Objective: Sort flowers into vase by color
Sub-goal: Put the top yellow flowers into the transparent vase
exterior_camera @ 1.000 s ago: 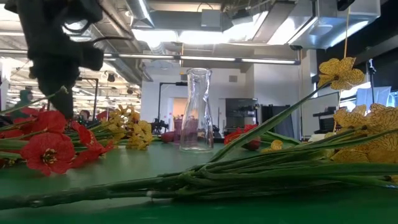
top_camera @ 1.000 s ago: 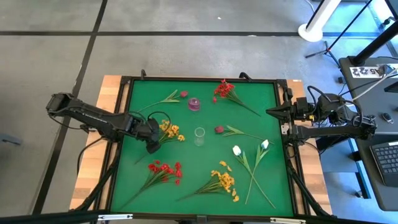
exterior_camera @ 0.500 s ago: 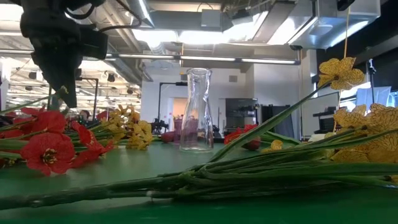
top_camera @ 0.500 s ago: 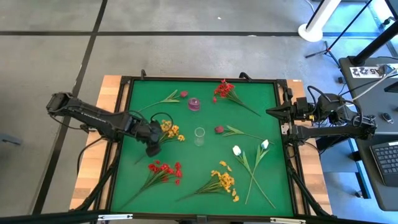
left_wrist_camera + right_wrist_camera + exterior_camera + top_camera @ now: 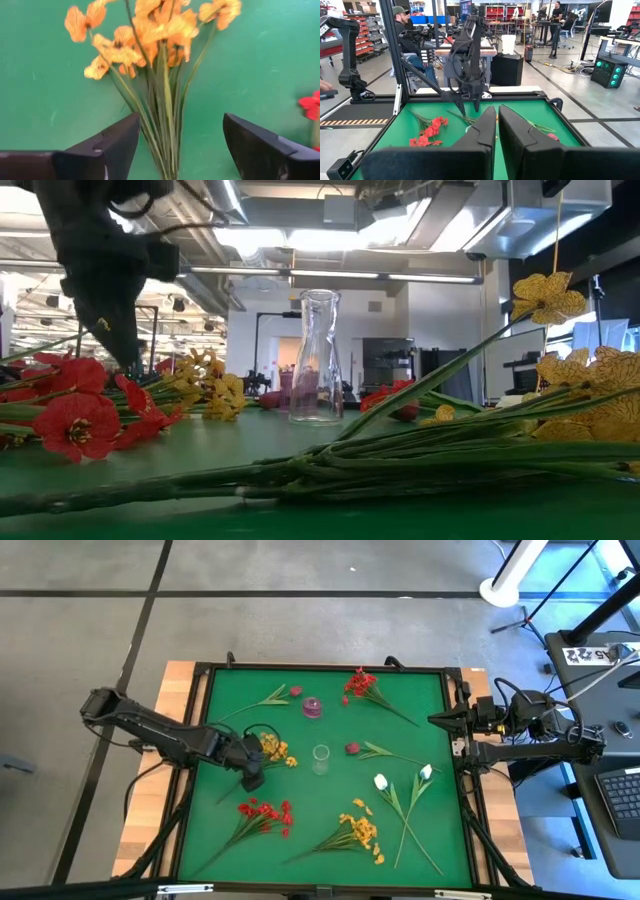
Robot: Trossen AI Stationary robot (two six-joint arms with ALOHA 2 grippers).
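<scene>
The left gripper [image 5: 177, 145] stood wide, its dark wedge-shaped fingers either side of thin green stems of papery yellow-orange flowers [image 5: 150, 35], centre frame on smooth green table [image 5: 40, 100].

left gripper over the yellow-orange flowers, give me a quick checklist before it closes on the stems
1. Left gripper open: ok, jaws stand wide apart.
2. Stems of the yellow-orange flowers between the fingers: ok, the bundle runs down the gap in the left wrist view.
3. Gripper low enough to grasp: not yet, it is still above the stems on the green mat.
4. Clear vase upright and free: ok, it stands empty mid-table.
5. Red flowers out of the grasp: ok, they lie apart from the bundle.
6. Right gripper out of the way: ok, shut, parked at the table's right edge.
</scene>
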